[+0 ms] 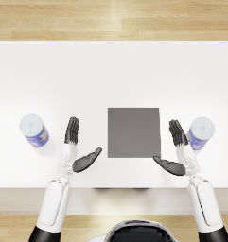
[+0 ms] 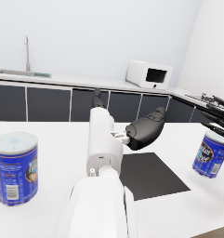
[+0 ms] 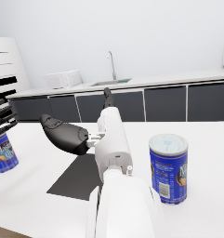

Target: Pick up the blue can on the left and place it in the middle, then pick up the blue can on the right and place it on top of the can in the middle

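Both hands are open with only the thumbs swung out and hold nothing: the left hand (image 1: 77,146) waits just inside the left can (image 1: 34,130), the right hand (image 1: 177,150) close beside the right can (image 1: 200,133). Both cans stand upright on the white table (image 1: 110,75), well apart, flanking the dark mat (image 1: 134,132) that likely marks the middle. There is open room all round, though the near edge lies just behind the wrists.

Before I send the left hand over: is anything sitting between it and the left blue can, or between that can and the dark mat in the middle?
Nothing visible. The left hand is open beside the left blue can with bare white table between them. From that can to the dark mat, only the left hand and arm lie along the way.
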Controlling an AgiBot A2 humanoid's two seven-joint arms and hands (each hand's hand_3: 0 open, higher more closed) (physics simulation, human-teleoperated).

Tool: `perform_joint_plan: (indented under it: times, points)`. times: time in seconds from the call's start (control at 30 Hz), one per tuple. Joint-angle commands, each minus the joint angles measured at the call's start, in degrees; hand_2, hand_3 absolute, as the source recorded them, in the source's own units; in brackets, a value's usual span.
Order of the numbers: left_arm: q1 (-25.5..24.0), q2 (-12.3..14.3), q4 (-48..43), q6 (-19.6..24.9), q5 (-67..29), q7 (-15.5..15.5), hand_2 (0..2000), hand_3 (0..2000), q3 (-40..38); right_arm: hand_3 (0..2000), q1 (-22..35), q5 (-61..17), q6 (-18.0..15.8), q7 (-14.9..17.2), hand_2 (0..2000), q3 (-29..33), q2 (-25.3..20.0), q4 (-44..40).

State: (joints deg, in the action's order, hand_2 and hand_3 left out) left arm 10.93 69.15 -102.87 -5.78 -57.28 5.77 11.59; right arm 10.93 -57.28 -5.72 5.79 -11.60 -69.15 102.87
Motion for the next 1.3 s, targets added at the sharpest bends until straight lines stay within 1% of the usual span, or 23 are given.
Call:
perform_joint_plan:
  times: [0.03, 0.7, 0.73, 0.8, 0.87, 0.9, 1.03, 1.13, 1.23, 1.3]
  points:
    - [0.00, 0.00, 0.00, 0.00, 0.00, 0.00, 0, 0, 0.00, 0, 0.00, 0.00, 0.00, 0.00, 0, 0.00, 0.00, 0.00]
    - [0.00, 0.00, 0.00, 0.00, 0.00, 0.00, 0, 0, 0.00, 0, 0.00, 0.00, 0.00, 0.00, 0, 0.00, 0.00, 0.00]
    - [0.10, 0.06, 0.94, 0.00, 0.00, 0.00, 0, 0, 1.72, 0, 0.11, 0.00, 0.00, 0.00, 0, -1.72, -0.06, -0.94]
    - [0.23, 0.48, -1.09, 2.81, 0.00, -2.80, 0, 0, -1.01, 0, 0.22, 0.00, 2.78, -2.81, 0, -0.07, -0.49, 0.78]
    - [0.89, 1.06, -1.97, 4.25, 0.00, -4.24, 0, 0, -5.16, 0, 1.05, 0.00, 4.21, -4.26, 0, 2.69, -1.23, 2.28]
    - [1.51, 1.30, -1.71, 4.68, -2.51, -4.67, 0, 0, -7.19, 0, 1.28, 0.00, 4.63, -4.69, 0, 4.21, -1.46, 2.70]
    - [2.96, 1.44, -1.11, 5.49, -12.72, -5.48, 0, 0, -14.32, 0, 1.56, -10.16, 5.43, -5.50, 0, 9.34, -2.00, 3.08]
    - [3.46, 1.32, -1.76, 5.67, -20.40, -5.66, 0, 0, -18.85, 0, 1.62, -17.12, 5.61, -5.68, 0, 14.44, -2.17, 4.15]
    - [3.60, 1.45, -0.74, 5.74, -24.52, -5.73, 0, 0, -23.16, 0, 1.42, -20.06, 5.68, -5.74, 0, 18.52, -2.42, 4.18]
    - [3.19, 1.66, -0.18, 5.76, -25.68, -5.74, 0, 0, -25.27, 0, 0.78, -20.89, 5.70, -5.76, 0, 19.80, -2.65, 3.31]
